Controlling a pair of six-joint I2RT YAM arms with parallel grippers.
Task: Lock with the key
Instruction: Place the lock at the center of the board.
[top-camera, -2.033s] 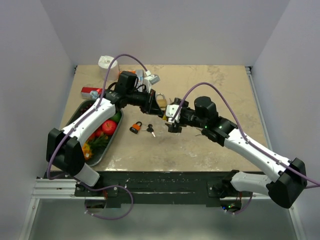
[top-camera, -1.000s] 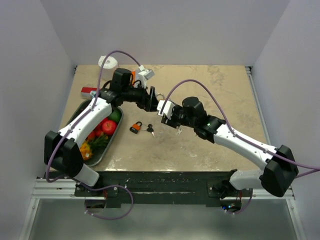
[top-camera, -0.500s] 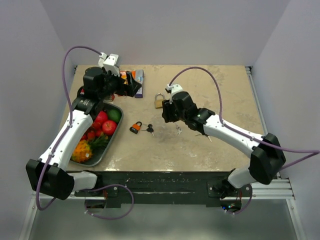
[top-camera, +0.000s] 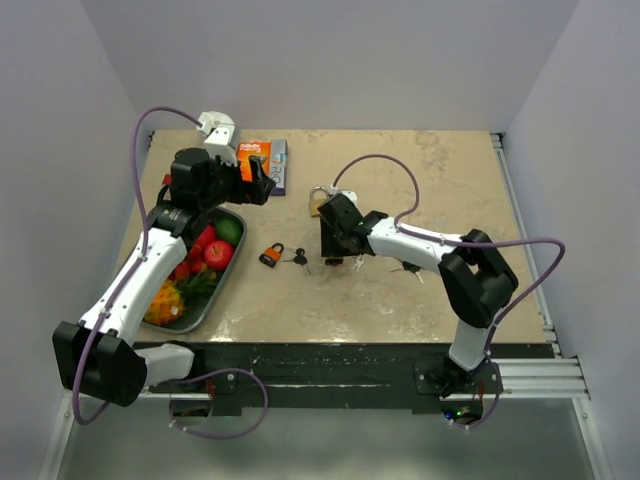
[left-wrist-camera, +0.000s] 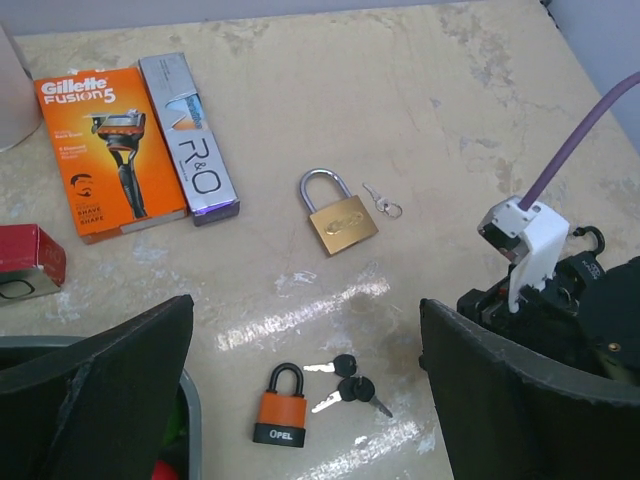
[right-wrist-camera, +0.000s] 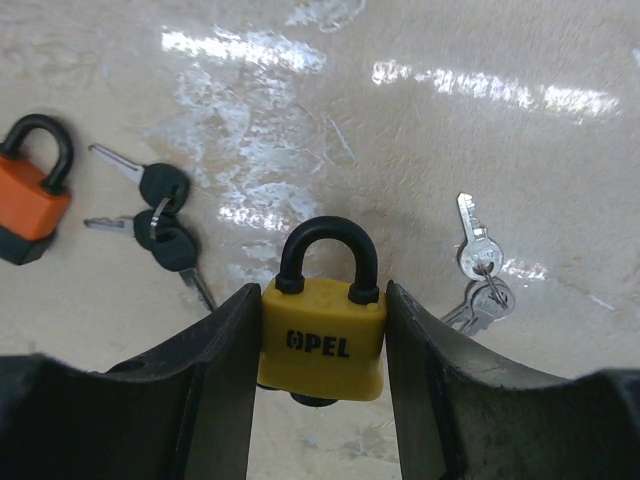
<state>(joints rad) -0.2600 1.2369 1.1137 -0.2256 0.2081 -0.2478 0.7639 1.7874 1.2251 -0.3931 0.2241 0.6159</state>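
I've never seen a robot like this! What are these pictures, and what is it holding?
These are two robot arms bolted to a table, each ending in a two-finger gripper. One picture looks down from above; the other two come from small cameras on the wrists. On the table lie a brass padlock, an orange padlock with black keys, silver keys, a razor box and a tray of fruit. The right gripper pinches a yellow padlock. The left gripper is open and holds nothing.
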